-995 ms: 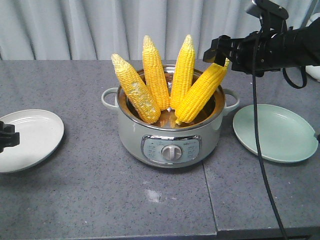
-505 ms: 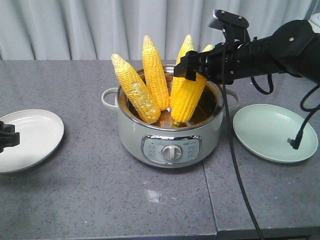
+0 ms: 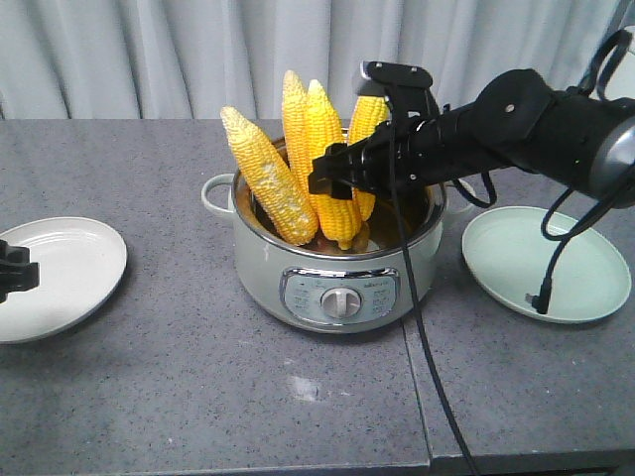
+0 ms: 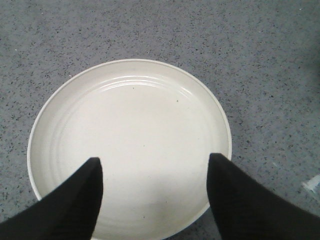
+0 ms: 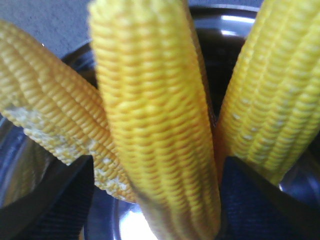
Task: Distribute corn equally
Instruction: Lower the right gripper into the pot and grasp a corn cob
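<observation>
Several yellow corn cobs stand tip-up in a grey electric pot (image 3: 337,268) at the table's middle. My right gripper (image 3: 334,180) (image 5: 156,192) reaches into the pot from the right and stands open around the third cob (image 3: 327,134) (image 5: 150,115). A gap shows between that cob and the left finger. Neighbouring cobs (image 5: 45,120) (image 5: 275,100) lean on either side. My left gripper (image 3: 14,270) (image 4: 155,172) hangs open over the empty white plate (image 3: 69,268) (image 4: 130,115) at the far left. An empty pale green plate (image 3: 556,268) lies to the right of the pot.
The pot has side handles (image 3: 216,191) and a front control panel with a knob (image 3: 340,300). Black cables (image 3: 417,327) hang from the right arm across the pot's front and over the green plate. A grey curtain hangs behind the table.
My right gripper has moved left and down over the pot. The cob that leaned out to the right now stands nearly upright between the gripper's fingers. The left arm has not moved.
</observation>
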### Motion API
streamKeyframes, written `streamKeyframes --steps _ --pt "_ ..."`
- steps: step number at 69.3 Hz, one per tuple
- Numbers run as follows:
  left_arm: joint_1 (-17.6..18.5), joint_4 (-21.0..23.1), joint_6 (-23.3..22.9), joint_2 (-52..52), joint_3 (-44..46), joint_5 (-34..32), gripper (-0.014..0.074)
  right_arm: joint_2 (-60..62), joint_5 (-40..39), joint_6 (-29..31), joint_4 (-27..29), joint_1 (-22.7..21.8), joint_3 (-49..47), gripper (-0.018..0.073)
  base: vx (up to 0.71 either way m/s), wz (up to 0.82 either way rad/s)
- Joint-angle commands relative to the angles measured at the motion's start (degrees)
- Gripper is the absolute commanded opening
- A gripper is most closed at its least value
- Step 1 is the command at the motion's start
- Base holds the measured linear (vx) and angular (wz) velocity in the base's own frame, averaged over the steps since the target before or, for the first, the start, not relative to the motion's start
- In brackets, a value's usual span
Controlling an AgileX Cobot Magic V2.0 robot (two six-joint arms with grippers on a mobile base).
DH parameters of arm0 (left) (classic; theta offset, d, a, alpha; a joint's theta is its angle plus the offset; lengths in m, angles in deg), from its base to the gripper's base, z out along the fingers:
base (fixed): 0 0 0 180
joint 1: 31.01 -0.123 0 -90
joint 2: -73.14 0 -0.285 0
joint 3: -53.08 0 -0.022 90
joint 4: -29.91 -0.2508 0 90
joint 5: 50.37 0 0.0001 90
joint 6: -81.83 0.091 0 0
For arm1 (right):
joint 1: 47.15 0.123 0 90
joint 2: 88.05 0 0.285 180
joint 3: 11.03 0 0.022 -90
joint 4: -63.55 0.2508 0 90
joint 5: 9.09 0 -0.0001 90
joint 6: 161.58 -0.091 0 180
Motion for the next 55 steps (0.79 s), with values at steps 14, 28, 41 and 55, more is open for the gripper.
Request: streamKeyframes --steps 14,28,41,55 --pt "0.5 0.5 -0.1 0.8 1.9 -3.0 0.0443 1.9 -3.1 0.5 -0.8 1.3 -1.9 0.0280 0.00 0.00" --pt "0.5 0.5 -0.1 0.8 1.9 -3.0 0.0443 1.9 -3.5 2.8 -1.3 1.3 -1.9 0.0160 0.00 0.00" --pt "0.5 0.5 -0.1 0.8 1.9 -3.0 0.0443 1.9 -3.5 5.0 -1.3 1.3 -1.9 0.0156 0.00 0.00" --pt "0.5 0.5 -0.1 0.8 1.9 -3.0 0.0443 2.5 -3.5 6.6 -1.3 1.3 -1.9 0.0160 0.00 0.00"
